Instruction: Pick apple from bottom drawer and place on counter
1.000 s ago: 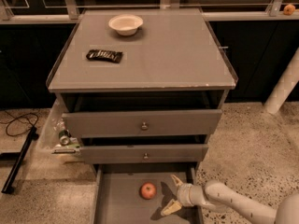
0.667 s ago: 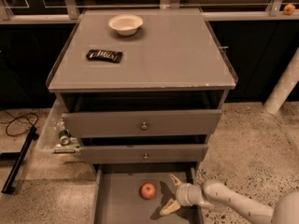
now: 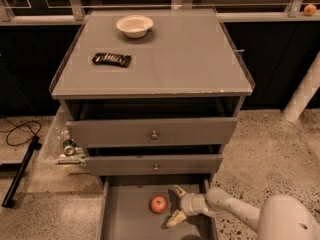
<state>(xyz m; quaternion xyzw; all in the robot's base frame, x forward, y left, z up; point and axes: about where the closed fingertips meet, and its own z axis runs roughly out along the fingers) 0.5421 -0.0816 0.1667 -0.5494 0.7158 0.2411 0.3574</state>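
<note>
The red apple lies on the flat grey floor of the open bottom drawer, near its middle. My gripper is inside the drawer just right of the apple, its two pale fingers spread open towards it, one above and one below, not touching it. The arm reaches in from the lower right. The grey counter sits above, with a chipped pale front edge.
A white bowl and a dark snack wrapper lie on the counter. Two upper drawers with round knobs stick out partly above the bottom drawer. An orange fruit sits at the far right back. Cables and clutter lie on the floor left.
The gripper has edged slightly left towards the apple. The apple has not moved.
</note>
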